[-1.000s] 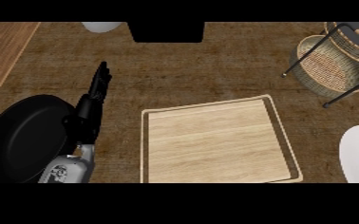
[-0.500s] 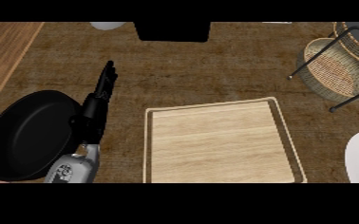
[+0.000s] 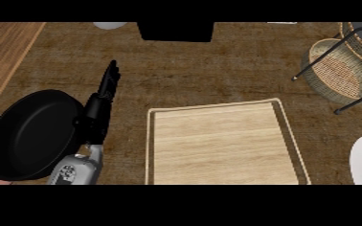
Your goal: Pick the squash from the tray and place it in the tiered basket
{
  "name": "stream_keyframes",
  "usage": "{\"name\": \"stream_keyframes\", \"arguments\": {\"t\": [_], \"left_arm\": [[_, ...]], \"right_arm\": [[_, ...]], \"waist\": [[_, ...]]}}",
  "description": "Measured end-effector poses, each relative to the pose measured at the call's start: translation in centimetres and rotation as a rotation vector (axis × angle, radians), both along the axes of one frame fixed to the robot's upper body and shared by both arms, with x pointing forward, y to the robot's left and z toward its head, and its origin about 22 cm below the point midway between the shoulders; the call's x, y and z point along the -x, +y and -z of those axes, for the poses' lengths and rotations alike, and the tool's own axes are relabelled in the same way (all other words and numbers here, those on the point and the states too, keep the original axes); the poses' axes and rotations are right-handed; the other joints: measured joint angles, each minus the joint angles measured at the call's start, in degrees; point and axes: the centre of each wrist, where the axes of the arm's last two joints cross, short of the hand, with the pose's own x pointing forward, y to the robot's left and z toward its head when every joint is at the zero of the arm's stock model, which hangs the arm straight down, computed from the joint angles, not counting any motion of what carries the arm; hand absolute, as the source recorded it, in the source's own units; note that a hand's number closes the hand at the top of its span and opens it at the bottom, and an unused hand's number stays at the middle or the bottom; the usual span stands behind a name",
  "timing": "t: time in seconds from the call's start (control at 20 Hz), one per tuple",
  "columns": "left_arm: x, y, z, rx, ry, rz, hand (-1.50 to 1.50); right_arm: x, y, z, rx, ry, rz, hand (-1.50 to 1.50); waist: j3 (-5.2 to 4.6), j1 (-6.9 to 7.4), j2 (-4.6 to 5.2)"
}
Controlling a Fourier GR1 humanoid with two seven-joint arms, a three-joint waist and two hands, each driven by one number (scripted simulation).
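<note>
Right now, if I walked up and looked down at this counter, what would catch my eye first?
Probably the big pale wooden tray at lower centre, lying bare with no squash showing on it. Left of it, a round black pan sits beside the robot's left hand, whose straight fingers point up the counter. At the right edge stands a woven tiered basket.

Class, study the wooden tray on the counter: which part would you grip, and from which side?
Probably the raised rim of the tray along its left edge, from the left: it is thin and narrow, and the left hand lies open on that side.
</note>
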Motion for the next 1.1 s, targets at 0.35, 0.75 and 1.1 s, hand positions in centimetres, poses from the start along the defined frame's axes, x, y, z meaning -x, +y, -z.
{"name": "stream_keyframes", "arguments": {"t": [0.35,0.75,1.1], "left_arm": [[0.5,-0.1,0.3,0.008,0.003,-0.001,0.00],[0.1,0.3,0.1,0.004,0.000,-0.004,0.00],[-0.1,-0.1,-0.3,0.008,-0.008,0.011,0.00]], "right_arm": [[-2.0,-0.4,2.1,-0.224,0.146,0.026,-1.50],[-1.6,-3.0,1.6,-0.541,0.118,0.079,-1.50],[2.6,-7.9,0.5,-0.733,0.101,0.259,-1.50]], "waist": [[0.03,-0.08,0.01],[0.10,-0.10,0.17],[0.26,0.55,0.82]]}}
